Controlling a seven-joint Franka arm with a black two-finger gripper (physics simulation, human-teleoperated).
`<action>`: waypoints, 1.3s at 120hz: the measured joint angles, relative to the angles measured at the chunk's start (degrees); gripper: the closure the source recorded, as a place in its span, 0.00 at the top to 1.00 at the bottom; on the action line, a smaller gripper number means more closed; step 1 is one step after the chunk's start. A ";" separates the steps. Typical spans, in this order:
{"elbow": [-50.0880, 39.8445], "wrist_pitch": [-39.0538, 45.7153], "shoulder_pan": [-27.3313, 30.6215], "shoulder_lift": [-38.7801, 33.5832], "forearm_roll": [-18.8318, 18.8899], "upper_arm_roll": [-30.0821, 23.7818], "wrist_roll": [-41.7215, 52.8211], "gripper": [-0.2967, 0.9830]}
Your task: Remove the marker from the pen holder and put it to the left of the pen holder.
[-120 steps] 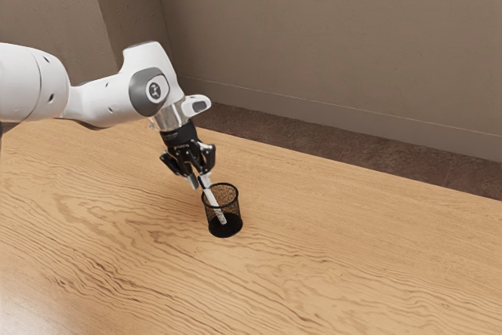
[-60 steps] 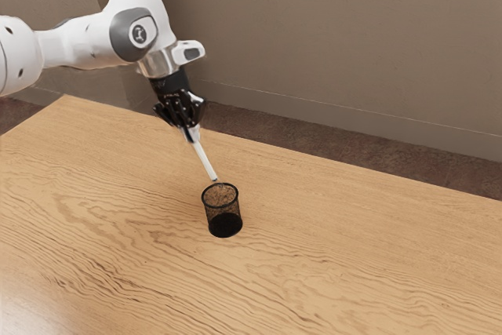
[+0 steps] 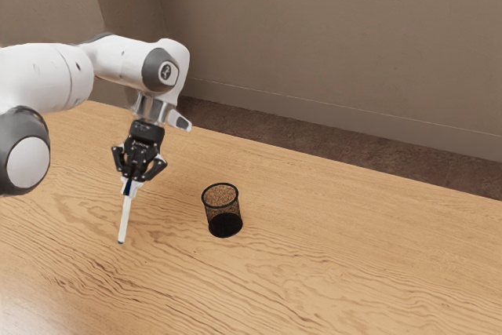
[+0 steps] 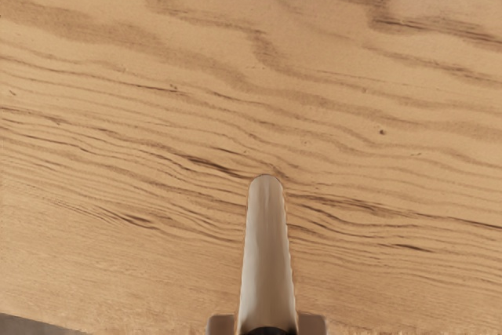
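- Pincer (image 3: 131,185) was pinching the white marker (image 3: 124,221) by its upper end, gripping it from two sides.
- The marker hung long and slightly tilted, clear of the pen holder (image 3: 226,227), toward the exterior view's left; whether its lower end touched the table (image 3: 337,272), I couldn't tell.
- The mesh pen holder stood upright on the table.

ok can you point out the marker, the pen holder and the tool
Marker (image 3: 125,221): exterior view, middle of its pale barrel.
Pen holder (image 3: 223,215): exterior view, its mesh wall.
Tool (image 3: 130,186): exterior view, midway between its fingertips, where it grips the marker.
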 joint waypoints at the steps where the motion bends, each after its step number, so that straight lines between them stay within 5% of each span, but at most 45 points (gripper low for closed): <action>1: 0.57 -0.48 0.01 0.49 0.09 0.00 -0.13 0.15; 22: 8.36 -8.70 0.02 7.12 1.64 -0.34 -2.63 0.15; 68: 10.84 -13.99 1.72 13.41 2.14 -0.19 -5.94 0.15; 96: 11.43 -13.32 3.78 14.26 1.21 -0.14 -7.34 0.52; 116: 14.95 -9.38 3.90 1.19 1.05 -4.46 -7.49 0.65; 130: 0.87 0.96 1.94 -14.32 1.01 -7.60 -7.25 0.70; 156: -4.44 12.78 0.11 -23.40 1.09 -8.30 -6.54 0.74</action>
